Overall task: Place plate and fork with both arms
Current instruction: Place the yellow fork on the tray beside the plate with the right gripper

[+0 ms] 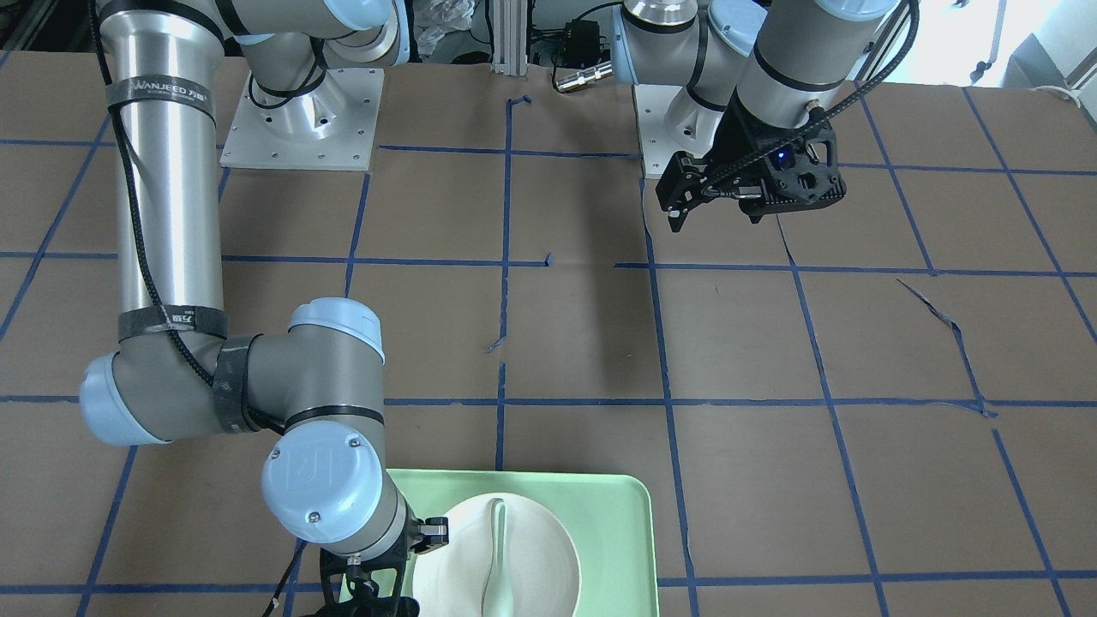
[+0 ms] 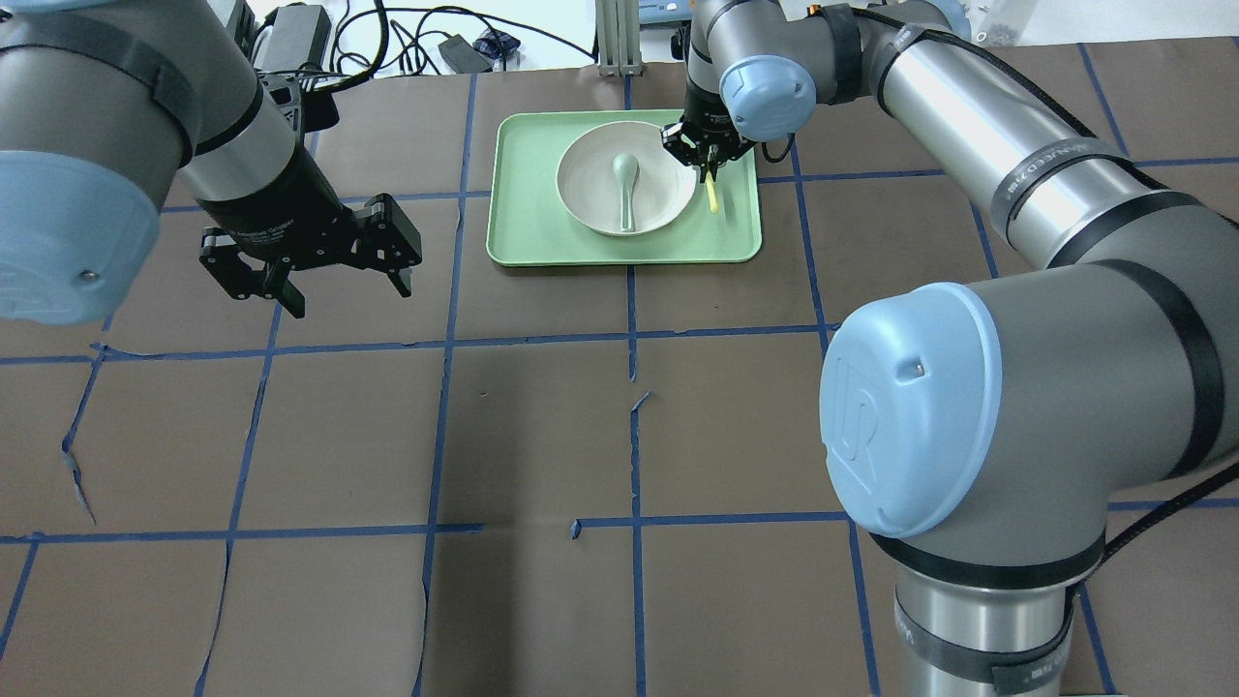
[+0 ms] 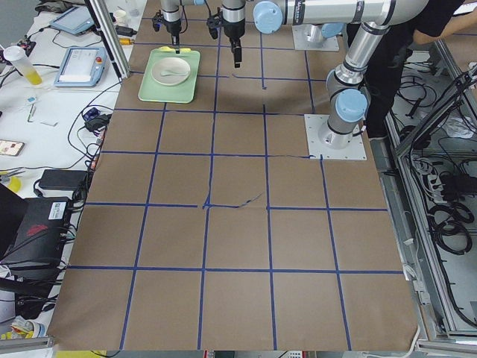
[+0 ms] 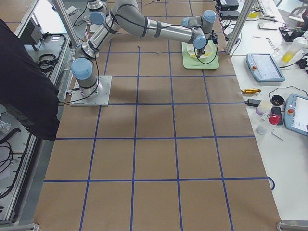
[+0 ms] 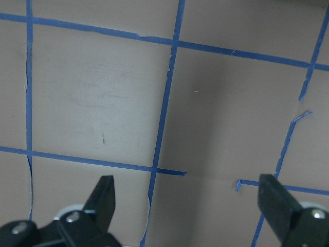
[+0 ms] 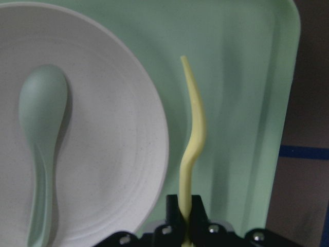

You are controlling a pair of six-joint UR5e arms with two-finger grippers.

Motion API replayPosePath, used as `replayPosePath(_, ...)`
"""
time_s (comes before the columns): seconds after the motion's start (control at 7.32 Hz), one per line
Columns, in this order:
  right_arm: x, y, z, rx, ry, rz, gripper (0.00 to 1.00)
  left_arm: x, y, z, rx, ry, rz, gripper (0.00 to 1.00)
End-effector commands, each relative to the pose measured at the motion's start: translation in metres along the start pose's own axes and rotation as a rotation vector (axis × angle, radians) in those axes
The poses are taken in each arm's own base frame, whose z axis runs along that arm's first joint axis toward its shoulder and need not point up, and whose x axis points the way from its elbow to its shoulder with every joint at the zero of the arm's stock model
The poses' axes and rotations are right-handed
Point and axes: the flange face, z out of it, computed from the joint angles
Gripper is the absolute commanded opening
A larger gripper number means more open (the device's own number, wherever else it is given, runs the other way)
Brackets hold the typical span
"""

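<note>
The off-white plate [image 2: 586, 184] sits on the mint-green tray [image 2: 528, 237] at the far middle of the table, with a pale grey-green spoon [image 2: 627, 189] lying in it. My right gripper [image 2: 710, 165] is at the plate's right rim, shut on one end of the yellow fork [image 2: 713, 196]. In the right wrist view the fork [image 6: 195, 134] reaches out from the gripper [image 6: 186, 211] over the tray [image 6: 241, 103], beside the plate [image 6: 113, 154]. I cannot tell whether its far end touches the tray. My left gripper [image 2: 348, 298] is open and empty above bare table, left of the tray.
The table is brown paper with a blue tape grid [image 2: 634, 339]. The right arm's wrist [image 1: 317, 480] hangs over the tray's corner in the front-facing view. The arm base plates [image 1: 300, 120] are at the robot's side. Cables [image 2: 416, 39] lie beyond the far edge.
</note>
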Motion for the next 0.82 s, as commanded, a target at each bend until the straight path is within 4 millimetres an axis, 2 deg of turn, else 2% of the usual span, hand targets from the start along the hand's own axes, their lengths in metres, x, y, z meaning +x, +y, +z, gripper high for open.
replayPosePath(0.0, 0.01, -0.004, 0.025, 0.0, 0.0, 0.009, 0.13, 0.0, -0.001, 0.001, 0.0, 0.001, 0.0, 1.0)
replayPosePath(0.14, 0.01, -0.006, 0.033, 0.008, -0.001, 0.01, 0.13, 0.0, 0.0, 0.001, -0.001, -0.001, 0.0, 1.0)
replayPosePath(0.41, 0.011, -0.006, 0.036, 0.006, 0.002, 0.013, 0.14, 0.0, 0.0, 0.001, -0.001, -0.001, 0.0, 1.0)
replayPosePath(0.55, 0.01, -0.003, 0.042, -0.007, -0.012, 0.014, 0.63, 0.0, 0.0, 0.001, -0.001, -0.001, 0.0, 1.0)
replayPosePath(0.68, 0.01, -0.001, 0.041, -0.008, -0.009, 0.0, 0.83, 0.0, 0.0, 0.0, 0.0, -0.001, 0.0, 1.0)
